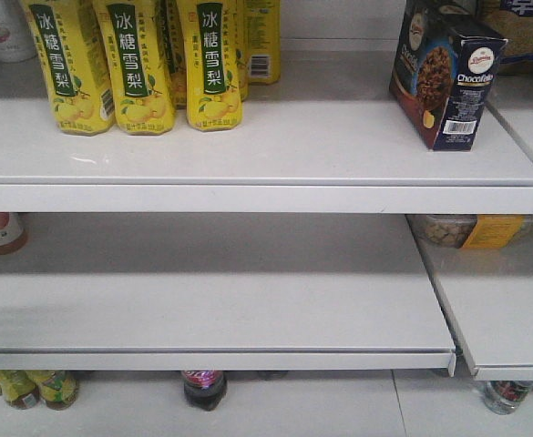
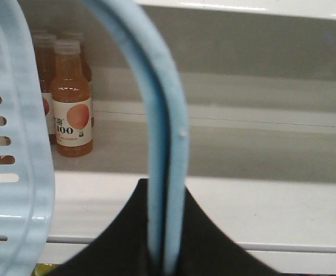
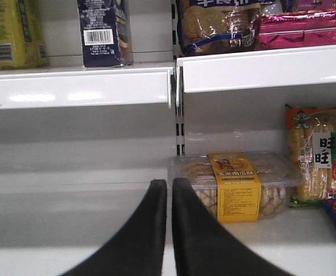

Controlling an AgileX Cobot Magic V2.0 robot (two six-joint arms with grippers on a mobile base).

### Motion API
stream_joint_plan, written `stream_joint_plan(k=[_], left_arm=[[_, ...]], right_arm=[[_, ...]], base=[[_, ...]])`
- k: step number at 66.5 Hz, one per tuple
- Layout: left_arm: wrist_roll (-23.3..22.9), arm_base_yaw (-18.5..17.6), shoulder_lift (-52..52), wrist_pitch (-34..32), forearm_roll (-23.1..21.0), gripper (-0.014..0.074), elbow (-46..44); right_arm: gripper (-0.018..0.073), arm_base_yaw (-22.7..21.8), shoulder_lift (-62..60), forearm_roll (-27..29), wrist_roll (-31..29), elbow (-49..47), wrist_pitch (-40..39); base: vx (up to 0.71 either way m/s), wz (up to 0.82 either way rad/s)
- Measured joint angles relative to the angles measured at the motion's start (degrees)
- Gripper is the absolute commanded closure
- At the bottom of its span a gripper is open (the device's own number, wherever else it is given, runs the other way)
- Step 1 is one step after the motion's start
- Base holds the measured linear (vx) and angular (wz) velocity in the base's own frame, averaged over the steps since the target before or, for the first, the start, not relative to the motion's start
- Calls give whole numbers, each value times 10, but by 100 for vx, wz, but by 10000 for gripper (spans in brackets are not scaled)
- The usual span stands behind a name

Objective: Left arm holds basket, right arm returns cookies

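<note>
You are looking at a cookies box (image 1: 445, 75) that is already standing upright on the upper shelf (image 1: 248, 159), at its right end, near the front edge and well apart from the yellow drink bottles (image 1: 138, 64) on the left. From the right wrist view the same box (image 3: 104, 31) is sitting above and to the left of the right gripper (image 3: 169, 230), with its barcode patch facing you. That gripper's two black fingers (image 3: 145, 236) are lying almost together with only a thin slit between them, and they are gripping nothing.

In the left wrist view, your left gripper (image 2: 166, 253) is clamping one light blue loop handle of the basket (image 2: 15, 149); the handle is rising straight up out of the black fingers (image 2: 116, 241), and the slotted basket wall is hanging at the far left of that view. Orange juice bottles (image 2: 70, 103) are standing on a shelf behind it.

Judging by this, the returning step is looking done: the box is resting on the shelf and the right hand is sitting low and free of it. What you are probably needing next is to draw the right arm clear of the shelving without brushing the clear tray of biscuits (image 3: 236, 184) just beyond the fingertips, while keeping the basket handle gripped and level.
</note>
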Motion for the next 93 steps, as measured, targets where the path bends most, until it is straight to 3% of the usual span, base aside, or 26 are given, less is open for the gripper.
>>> stream_joint_plan(k=[93], left_arm=[[-1,0,0,0,0,599,0]], right_arm=[[566,0,0,-10,-2,0,10]], base=[[0,0]])
